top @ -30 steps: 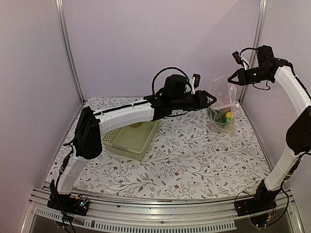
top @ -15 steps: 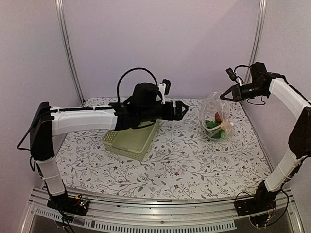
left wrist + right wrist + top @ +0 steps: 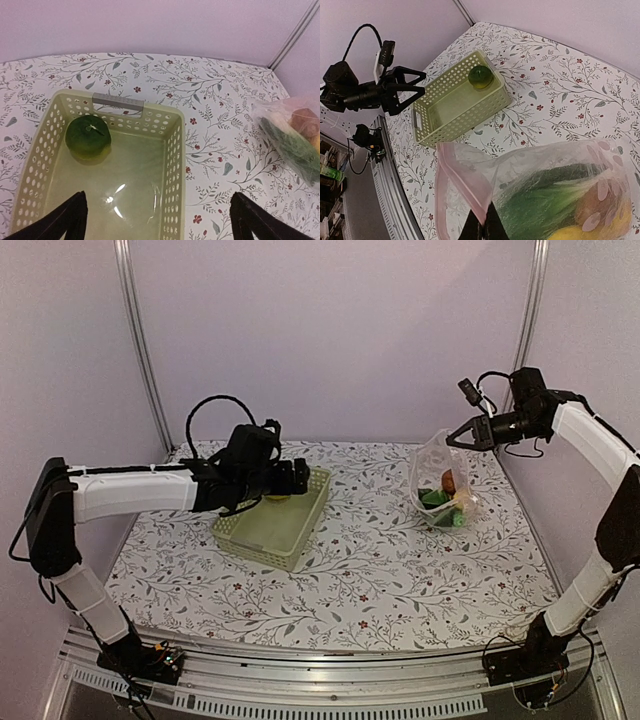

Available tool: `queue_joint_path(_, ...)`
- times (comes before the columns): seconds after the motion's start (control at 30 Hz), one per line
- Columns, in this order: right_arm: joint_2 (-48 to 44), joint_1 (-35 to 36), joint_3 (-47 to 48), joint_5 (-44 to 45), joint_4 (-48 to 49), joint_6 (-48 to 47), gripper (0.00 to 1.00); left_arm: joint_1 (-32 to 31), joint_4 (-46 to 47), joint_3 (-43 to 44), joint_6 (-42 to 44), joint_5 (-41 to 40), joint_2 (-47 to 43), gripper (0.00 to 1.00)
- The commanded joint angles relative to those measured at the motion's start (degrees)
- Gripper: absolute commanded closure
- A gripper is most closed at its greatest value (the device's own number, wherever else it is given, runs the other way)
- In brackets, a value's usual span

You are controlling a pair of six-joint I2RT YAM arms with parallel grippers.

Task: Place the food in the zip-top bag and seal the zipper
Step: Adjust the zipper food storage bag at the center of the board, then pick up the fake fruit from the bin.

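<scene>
The clear zip-top bag (image 3: pixel 443 483) hangs from my right gripper (image 3: pixel 452 439), its bottom on the table at the back right. The right gripper (image 3: pixel 485 229) is shut on the pinkish zipper (image 3: pixel 465 178) strip at the mouth edge. Inside the bag lie green leafy food (image 3: pixel 550 195), a yellow piece (image 3: pixel 572 233) and a brownish piece (image 3: pixel 600 200). One round green piece (image 3: pixel 88 139) lies in the far left corner of the pale green basket (image 3: pixel 172 150). My left gripper (image 3: pixel 160 225) is open and empty above the basket's right wall; it also shows in the top view (image 3: pixel 303 480).
The basket (image 3: pixel 290 540) stands left of centre on the flowered tablecloth. Metal frame posts (image 3: pixel 140 350) stand at the back corners, with purple walls behind. The bag shows at the right edge of the left wrist view (image 3: pixel 295 140).
My left arm has drawn back from beside the bag to the left, over the basket. My right gripper has come down and left a little with the bag.
</scene>
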Motion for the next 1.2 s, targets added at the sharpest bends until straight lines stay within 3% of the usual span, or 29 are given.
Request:
queue_joint_path(0.0, -1.18, 1.17, -0.7, 0.03, 1.6, -0.86, 1.0, 3.25, -4.46, -0.53, 0.33, -0.68, -0.56, 0.03)
queue_joint_path(0.13, -1.45, 1.3, -1.79, -0.15, 1.44, -1.64, 1.0, 6.42, -6.28, -0.02, -1.65, 3.19, 1.39, 0.09)
queue_joint_path(0.5, -4.02, 1.34, -5.62, 0.91, 3.22, -1.44, 1.0, 10.48, -15.28, 9.98, -3.95, 3.68, 12.15, 0.06)
queue_joint_path(1.17, -4.65, 1.34, -7.26, 0.33, 3.66, -1.35, 1.0, 13.22, -25.09, 30.29, 1.91, 1.1, 31.82, 0.06)
